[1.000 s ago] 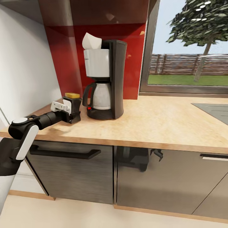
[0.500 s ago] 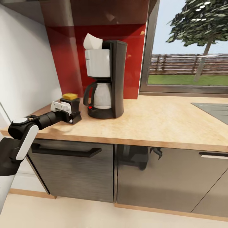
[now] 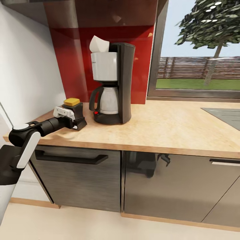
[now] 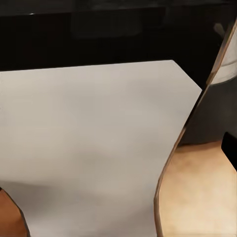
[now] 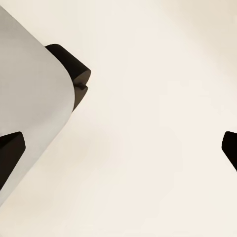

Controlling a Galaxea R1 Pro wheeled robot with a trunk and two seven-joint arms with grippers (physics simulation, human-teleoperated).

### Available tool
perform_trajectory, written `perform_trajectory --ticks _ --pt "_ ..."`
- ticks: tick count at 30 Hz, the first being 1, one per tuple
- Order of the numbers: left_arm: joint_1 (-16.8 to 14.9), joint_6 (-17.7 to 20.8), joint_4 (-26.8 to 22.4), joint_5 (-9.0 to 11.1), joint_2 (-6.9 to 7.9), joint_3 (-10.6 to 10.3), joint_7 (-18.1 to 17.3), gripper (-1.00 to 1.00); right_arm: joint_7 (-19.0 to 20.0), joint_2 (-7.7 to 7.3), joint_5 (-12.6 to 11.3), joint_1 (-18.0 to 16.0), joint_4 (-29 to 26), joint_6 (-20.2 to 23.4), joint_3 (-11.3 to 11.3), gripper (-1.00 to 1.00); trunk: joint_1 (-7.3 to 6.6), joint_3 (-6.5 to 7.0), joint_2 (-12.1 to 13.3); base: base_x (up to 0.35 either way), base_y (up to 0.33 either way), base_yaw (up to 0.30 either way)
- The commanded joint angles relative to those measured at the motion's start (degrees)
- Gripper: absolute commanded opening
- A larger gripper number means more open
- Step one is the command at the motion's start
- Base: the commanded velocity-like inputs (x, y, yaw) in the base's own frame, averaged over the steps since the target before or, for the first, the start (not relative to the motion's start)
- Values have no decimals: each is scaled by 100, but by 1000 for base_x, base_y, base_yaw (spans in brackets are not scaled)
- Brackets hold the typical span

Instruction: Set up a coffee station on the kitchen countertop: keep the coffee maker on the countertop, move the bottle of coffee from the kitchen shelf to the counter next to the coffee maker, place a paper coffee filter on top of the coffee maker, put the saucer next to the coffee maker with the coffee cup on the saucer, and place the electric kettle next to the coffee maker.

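The black coffee maker (image 3: 124,83) stands on the light-wood countertop (image 3: 173,126) against the red backsplash, with its silver carafe (image 3: 108,100) under the grey band. On top of the machine sits a white paper coffee filter (image 3: 98,44). Just left of it, my left gripper (image 3: 78,117) is shut on the bottle of coffee (image 3: 72,101), whose mustard cap pokes out above the black fingers. The bottle's white label (image 4: 89,148) looms very close in the left wrist view. My right gripper (image 5: 118,148) hangs open over pale floor, its fingertips (image 5: 10,150) far apart.
A grey inset panel (image 3: 224,115) lies in the countertop at the far right. A window (image 3: 200,50) is behind the counter, a white wall (image 3: 26,66) to the left. Grey cabinet fronts (image 3: 80,181) with dark handles are below.
The whole picture has shifted slightly, so the camera moved. The bottle in my left gripper now sits a little farther left of the coffee maker.
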Motion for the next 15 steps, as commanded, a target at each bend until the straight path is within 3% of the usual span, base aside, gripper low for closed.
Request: perform_trajectory --ticks 1,15 --pt "-5 35 -3 31 3 -3 4 100 39 1 -40 -7 18 -30 14 100 -1 -6 -3 0 0 0" --pt "-5 35 6 27 9 -3 3 100 40 9 -40 -7 18 -30 14 100 -1 -6 -3 -46 37 0"
